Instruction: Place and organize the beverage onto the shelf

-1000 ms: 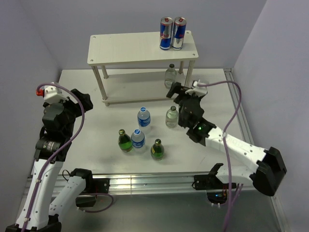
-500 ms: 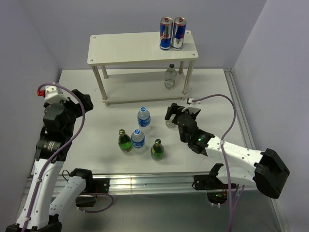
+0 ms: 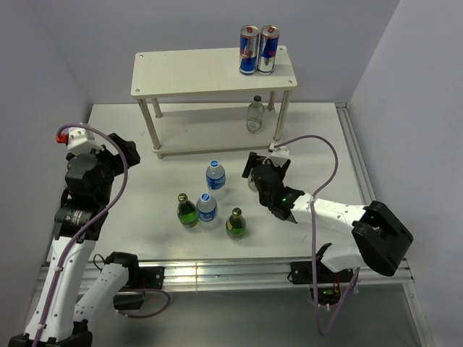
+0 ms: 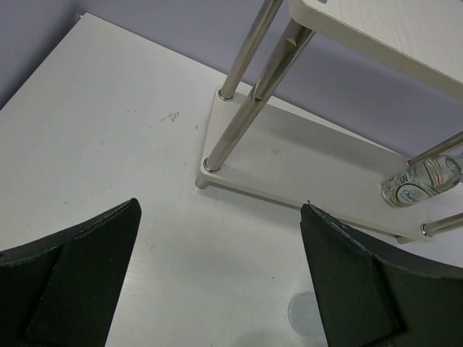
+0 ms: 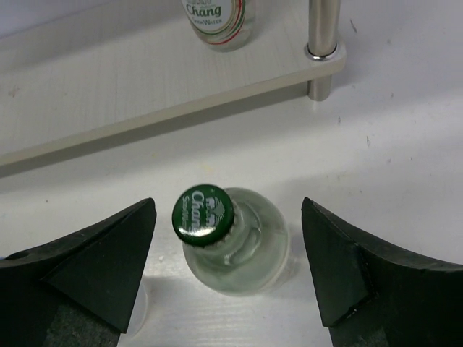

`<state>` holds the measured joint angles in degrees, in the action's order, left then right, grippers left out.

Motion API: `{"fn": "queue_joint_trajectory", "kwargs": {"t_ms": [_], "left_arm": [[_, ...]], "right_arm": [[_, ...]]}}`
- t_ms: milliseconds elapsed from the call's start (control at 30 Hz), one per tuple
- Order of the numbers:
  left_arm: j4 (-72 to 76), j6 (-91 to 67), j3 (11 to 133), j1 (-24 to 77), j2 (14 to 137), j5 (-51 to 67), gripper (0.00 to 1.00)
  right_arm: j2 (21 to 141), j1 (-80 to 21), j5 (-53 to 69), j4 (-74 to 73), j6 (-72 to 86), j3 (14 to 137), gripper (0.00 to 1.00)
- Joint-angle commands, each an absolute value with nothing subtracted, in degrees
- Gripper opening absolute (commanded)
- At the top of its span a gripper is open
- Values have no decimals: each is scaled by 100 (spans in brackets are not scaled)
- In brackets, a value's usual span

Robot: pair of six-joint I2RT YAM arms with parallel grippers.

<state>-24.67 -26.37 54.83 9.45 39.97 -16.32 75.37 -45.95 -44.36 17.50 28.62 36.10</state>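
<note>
My right gripper [image 3: 255, 170] is open and straddles a clear pale bottle with a green cap [image 5: 226, 235], which stands upright on the table in front of the shelf [image 3: 213, 71]; neither finger touches it. The top view mostly hides this bottle under the gripper. A second clear bottle [image 3: 255, 116] stands on the shelf's lower board [image 5: 145, 94]. Two blue-labelled bottles [image 3: 215, 175] [image 3: 207, 207] and two green bottles [image 3: 187, 210] [image 3: 234, 223] stand on the table. My left gripper [image 4: 221, 275] is open and empty, at the table's left, facing the shelf's left legs.
Two blue-and-silver cans [image 3: 258, 49] stand on the right end of the shelf's top board. A shelf leg [image 5: 321, 25] stands just beyond and to the right of the straddled bottle. Walls close in the table at the back and on both sides.
My right gripper has drawn back from the shelf's right front leg towards the near edge and come down around the clear bottle on the table. The left arm has not moved.
</note>
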Motion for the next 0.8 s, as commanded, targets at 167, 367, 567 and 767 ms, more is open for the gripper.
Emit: {"fn": "queue_joint_trajectory", "kwargs": {"t_ms": [167,367,567,767], "left_arm": [[-2311,-2601,5519,914,3981,-1538,99],[-2312,-2602,5519,914,3990,-1538,99],[-2311,-2602,5520,870,4008,-1459,99],[-2294,-2610,5520,774,4025,-1354,99]], "right_arm": [[8033,-4342,-4685,2224,2777,4175,72],[8393,-4210,-4676,2101,2874,4394,24],[8411,-4192,-4597,2039,2857,4500,1],[8367,-4201,-4553,1960,2558,4991,0]]}}
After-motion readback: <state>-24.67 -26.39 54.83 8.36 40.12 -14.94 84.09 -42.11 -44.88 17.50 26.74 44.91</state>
